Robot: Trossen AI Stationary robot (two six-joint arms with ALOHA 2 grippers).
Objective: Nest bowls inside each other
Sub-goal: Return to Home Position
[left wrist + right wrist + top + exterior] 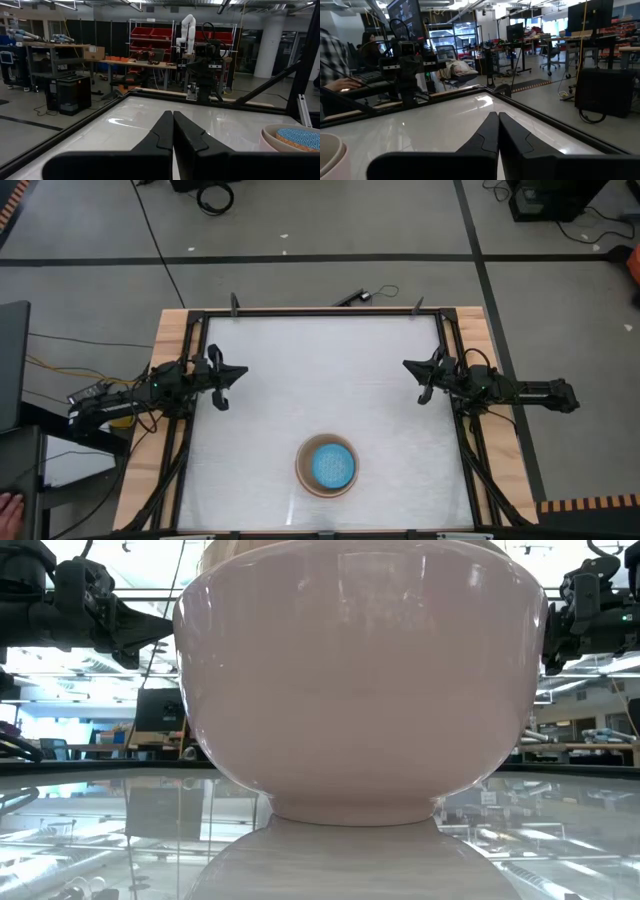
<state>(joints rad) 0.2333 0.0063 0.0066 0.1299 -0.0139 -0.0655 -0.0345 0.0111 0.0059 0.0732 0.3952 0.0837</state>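
Observation:
The bowls (pixel 327 465) stand nested in one stack near the table's front edge, a little right of the middle. The pale pink outer bowl (pixel 360 680) rests on its foot on the table, and the bright blue bowl (pixel 331 466) sits innermost. In the left wrist view the stack's rim (pixel 295 138) shows at the edge. My left gripper (pixel 232 374) is shut and raised at the table's left side, far from the stack. My right gripper (pixel 415 370) is shut and raised at the right side, equally apart from it.
A dark frame (pixel 320 312) runs round the white table top. The room behind holds workbenches, shelves and a seated person (pixel 335 60). A hand (pixel 10 505) shows at the picture's lower left, off the table.

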